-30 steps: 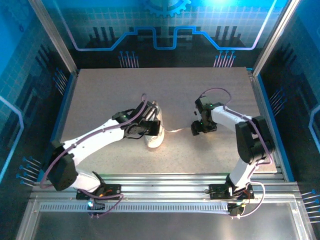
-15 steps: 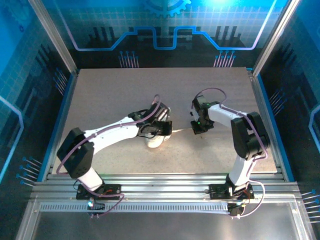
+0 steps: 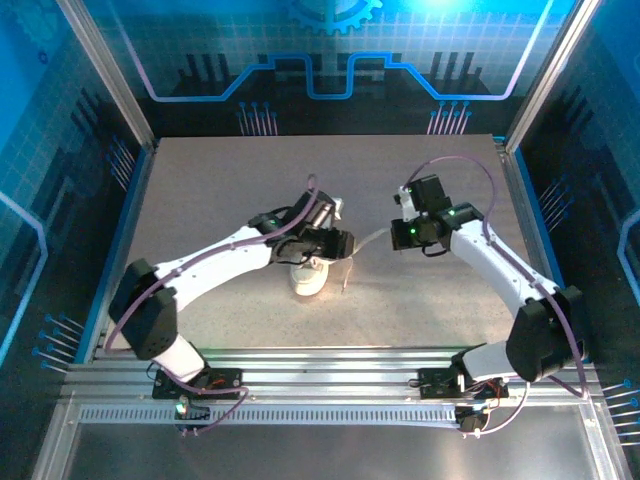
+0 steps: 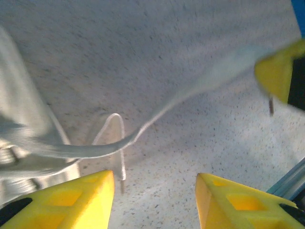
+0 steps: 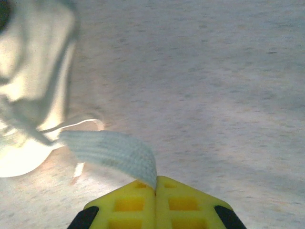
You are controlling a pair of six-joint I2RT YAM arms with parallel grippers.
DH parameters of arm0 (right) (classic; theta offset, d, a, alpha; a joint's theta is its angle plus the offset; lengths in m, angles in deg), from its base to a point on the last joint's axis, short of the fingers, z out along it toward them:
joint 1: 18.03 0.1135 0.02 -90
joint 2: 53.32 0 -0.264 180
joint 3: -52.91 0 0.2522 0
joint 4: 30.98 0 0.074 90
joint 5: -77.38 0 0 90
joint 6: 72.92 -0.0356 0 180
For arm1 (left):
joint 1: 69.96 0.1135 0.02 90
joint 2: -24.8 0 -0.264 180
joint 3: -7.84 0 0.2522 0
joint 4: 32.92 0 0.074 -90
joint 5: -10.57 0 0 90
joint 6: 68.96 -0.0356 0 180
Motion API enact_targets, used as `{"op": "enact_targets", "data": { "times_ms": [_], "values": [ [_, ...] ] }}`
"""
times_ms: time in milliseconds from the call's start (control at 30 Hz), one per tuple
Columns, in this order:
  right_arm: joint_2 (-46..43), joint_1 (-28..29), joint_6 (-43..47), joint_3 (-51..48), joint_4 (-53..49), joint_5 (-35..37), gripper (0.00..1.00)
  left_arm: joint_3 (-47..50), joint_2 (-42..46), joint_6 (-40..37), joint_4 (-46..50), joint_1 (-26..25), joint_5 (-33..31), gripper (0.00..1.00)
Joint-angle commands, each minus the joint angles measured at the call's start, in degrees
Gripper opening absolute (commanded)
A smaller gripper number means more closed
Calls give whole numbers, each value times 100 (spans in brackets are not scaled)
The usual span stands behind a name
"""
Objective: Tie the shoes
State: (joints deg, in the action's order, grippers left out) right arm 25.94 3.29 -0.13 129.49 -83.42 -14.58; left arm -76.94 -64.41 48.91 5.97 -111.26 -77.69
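The right gripper's (image 5: pixel 156 183) yellow fingers are pressed together, pinching the end of a flat pale lace (image 5: pixel 109 150). The lace runs off toward 10 o'clock to the white sneaker (image 5: pixel 33 95). The left gripper's (image 4: pixel 155 193) yellow fingers stand spread, with bare speckled table between them. Beyond them the lace crosses from 9 o'clock up toward 2 o'clock. From overhead, the sneaker lies near the centre of the table (image 3: pixel 220 190), partly under the left gripper, with the right gripper at its 2 o'clock.
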Motion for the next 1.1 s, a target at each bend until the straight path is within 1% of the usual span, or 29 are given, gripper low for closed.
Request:
{"op": "enact_targets", "data": {
  "times_ms": [0, 100, 233, 333, 433, 500, 533, 667, 700, 767, 867, 967, 1067],
  "values": [
    [-97, 755, -874, -109, 199, -675, 0, 450, 827, -138, 121, 486, -176, 50],
    [156, 1600, -1345, 135, 701, -861, 0, 1003, 1564, -23, 72, 1000, -164, 53],
    [1025, 2486, -1675, 690, 1596, -1286, 3, 1581, 2496, 29, 271, 1644, -218, 56],
    [1830, 2879, -1757, 1332, 1811, -1403, 4, 1788, 2986, 50, 614, 2018, -223, 56],
    [2391, 3114, -1872, 1762, 1968, -1246, 5, 1967, 3344, 46, 853, 2201, -239, 56],
    [2653, 3168, -2035, 1853, 2132, -1172, 7, 2073, 3491, 61, 982, 2269, -276, 57],
    [2740, 3177, -2129, 1869, 2205, -1151, 11, 2116, 3538, 82, 1028, 2298, -286, 57],
    [2920, 3193, -2294, 1916, 2410, -1357, 40, 2319, 3654, 184, 1189, 2448, -244, 58],
    [2870, 3202, -2251, 1900, 2402, -1356, 45, 2356, 3673, 235, 1233, 2488, -244, 58],
    [2687, 3194, -2121, 1827, 2347, -1256, 48, 2413, 3699, 341, 1349, 2551, -288, 58],
    [2364, 3097, -1835, 1702, 2108, -1006, 49, 2516, 3726, 737, 1592, 2606, -520, 55],
    [2064, 2922, -1628, 1481, 1943, -831, 49, 2721, 3724, 1407, 1738, 2618, -569, 49],
    [1846, 2748, -1402, 1265, 1817, -650, 49, 3099, 3710, 2106, 1609, 2612, -332, 45]
  ]
}}
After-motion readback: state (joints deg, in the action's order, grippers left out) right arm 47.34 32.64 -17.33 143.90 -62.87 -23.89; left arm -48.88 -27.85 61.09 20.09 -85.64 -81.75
